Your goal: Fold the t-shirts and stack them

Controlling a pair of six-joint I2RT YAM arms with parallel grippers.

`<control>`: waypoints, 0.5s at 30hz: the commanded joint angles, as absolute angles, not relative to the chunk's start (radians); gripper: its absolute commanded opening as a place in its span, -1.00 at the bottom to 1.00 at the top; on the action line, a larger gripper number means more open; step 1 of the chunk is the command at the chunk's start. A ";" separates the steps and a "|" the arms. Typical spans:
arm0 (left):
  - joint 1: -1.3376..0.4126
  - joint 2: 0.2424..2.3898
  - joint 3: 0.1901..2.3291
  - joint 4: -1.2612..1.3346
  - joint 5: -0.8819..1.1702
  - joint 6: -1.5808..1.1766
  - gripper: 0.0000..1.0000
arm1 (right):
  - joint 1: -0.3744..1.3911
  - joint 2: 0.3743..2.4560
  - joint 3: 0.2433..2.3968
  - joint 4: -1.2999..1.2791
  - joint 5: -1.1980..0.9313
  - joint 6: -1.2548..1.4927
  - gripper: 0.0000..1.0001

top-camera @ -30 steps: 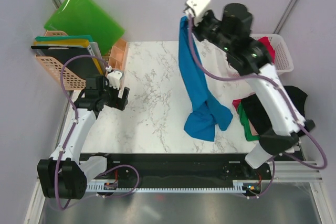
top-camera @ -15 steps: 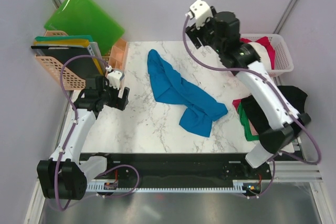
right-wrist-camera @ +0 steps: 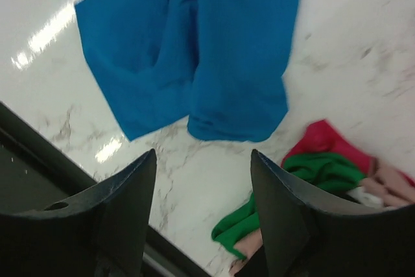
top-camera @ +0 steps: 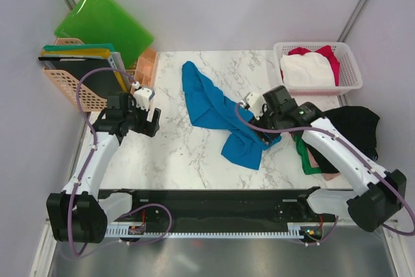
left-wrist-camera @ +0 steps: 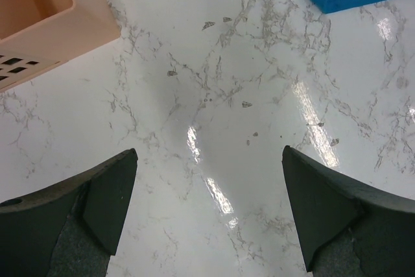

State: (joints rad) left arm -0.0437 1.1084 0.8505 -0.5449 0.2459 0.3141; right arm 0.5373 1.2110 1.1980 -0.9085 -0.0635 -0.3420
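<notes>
Marble tabletop [top-camera: 175,154] has the blue t-shirt [top-camera: 211,105] crumpled mid-table, long axis running 11 to 5 o'clock. Right end effector [right-wrist-camera: 202,160] hovers by its 5 o'clock end, jaws apart and empty, so it's nearer. Left end effector [left-wrist-camera: 209,154] gapes wide, off at 9 o'clock.

Pale lilac walls [top-camera: 194,4] enclose a white marble-patterned table [top-camera: 188,154] that glints with bright overhead reflections.

Matt blue cloth t-shirt [top-camera: 209,105] on glossy, marble-patterned table [top-camera: 181,154].
</notes>
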 commanded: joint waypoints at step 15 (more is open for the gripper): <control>-0.049 1.060 0.882 -0.555 0.261 0.304 1.00 | 0.517 1.436 1.002 -0.730 -0.057 -0.376 0.36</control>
